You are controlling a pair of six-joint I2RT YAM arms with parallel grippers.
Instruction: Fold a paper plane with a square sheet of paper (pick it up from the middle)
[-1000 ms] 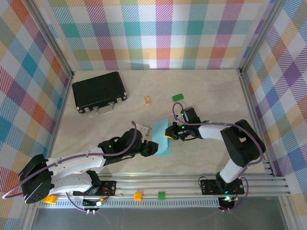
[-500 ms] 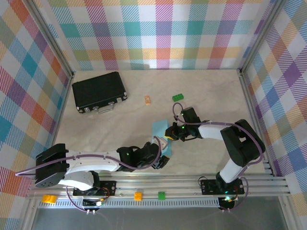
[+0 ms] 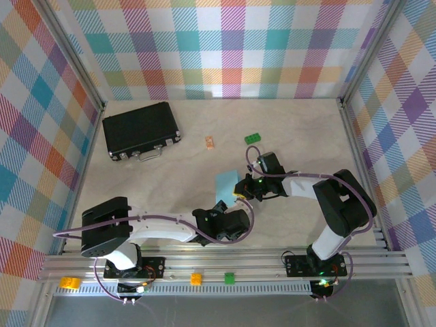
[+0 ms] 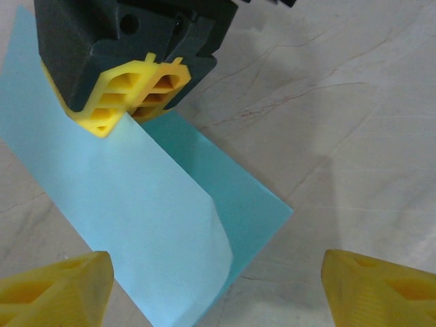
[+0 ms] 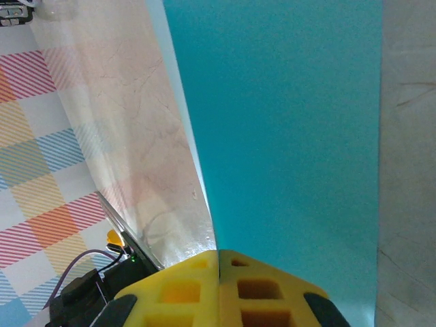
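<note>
We see the right gripper (image 4: 129, 95) pressed together on the upper edge of the light blue sheet of paper (image 4: 157, 218), holding one flap raised off the marbled table (image 4: 354, 102); the lower layer lies flat near the table's middle; the left gripper (image 4: 214, 276) hovers just beside the sheet, fingers spread wide, holding nothing.

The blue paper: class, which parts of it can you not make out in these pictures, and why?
- Top view: the paper has its near end hidden under the left gripper and its right edge under the right gripper.
- Left wrist view: its left corner is cut off by the picture's edge, and the right gripper covers its far edge.
- Right wrist view: it runs off the top edge, so its far end is unseen.
</note>
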